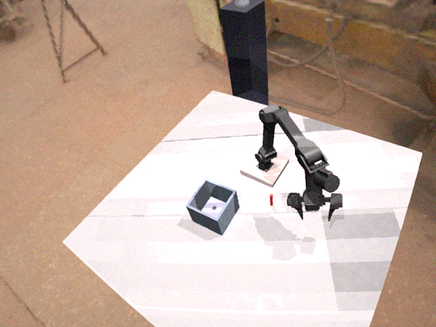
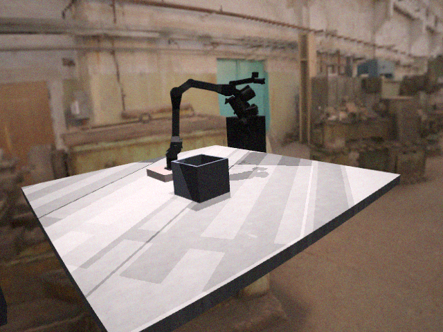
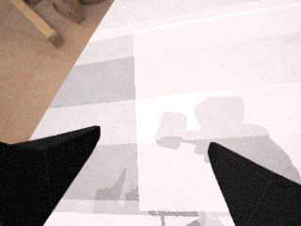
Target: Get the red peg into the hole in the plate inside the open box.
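red peg (image 1: 271,199) upright between box (image 1: 205,220) and hand (image 1: 315,218)

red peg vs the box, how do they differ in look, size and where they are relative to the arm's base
The peg is plain red; the box is dark blue-grey.
The peg is small and slim, while the box is far bigger, hollow and open-topped.
The peg lies between the box and the gripper in the top view; the box is farther from the gripper.
Both are on the table.
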Robot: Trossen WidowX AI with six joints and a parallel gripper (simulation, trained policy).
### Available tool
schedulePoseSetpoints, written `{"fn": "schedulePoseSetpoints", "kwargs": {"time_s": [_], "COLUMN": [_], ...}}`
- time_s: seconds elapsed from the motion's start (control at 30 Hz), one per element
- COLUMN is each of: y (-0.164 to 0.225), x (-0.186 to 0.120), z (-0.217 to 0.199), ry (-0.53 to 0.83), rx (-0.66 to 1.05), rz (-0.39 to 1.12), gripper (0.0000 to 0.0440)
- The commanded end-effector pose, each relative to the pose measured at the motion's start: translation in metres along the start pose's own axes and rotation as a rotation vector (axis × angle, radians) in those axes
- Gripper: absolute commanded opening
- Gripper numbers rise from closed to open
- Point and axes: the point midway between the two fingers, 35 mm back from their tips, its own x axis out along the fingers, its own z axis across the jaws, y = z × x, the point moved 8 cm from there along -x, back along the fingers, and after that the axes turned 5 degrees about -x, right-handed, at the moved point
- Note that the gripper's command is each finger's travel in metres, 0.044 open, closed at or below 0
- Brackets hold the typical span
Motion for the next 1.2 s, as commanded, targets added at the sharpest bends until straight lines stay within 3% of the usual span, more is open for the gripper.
{"fn": "schedulePoseSetpoints", "kwargs": {"time_s": [0.0, 0.57, 1.17], "y": [0.001, 0.021, 0.073], "x": [-0.001, -0.013, -0.024], "z": [-0.017, -0.096, -0.150], "ry": [0.032, 0.211, 0.405], "rx": [0.106, 0.658, 1.204], "rz": [0.033, 0.176, 0.339], "gripper": [0.0440, 0.0440, 0.0440]}}
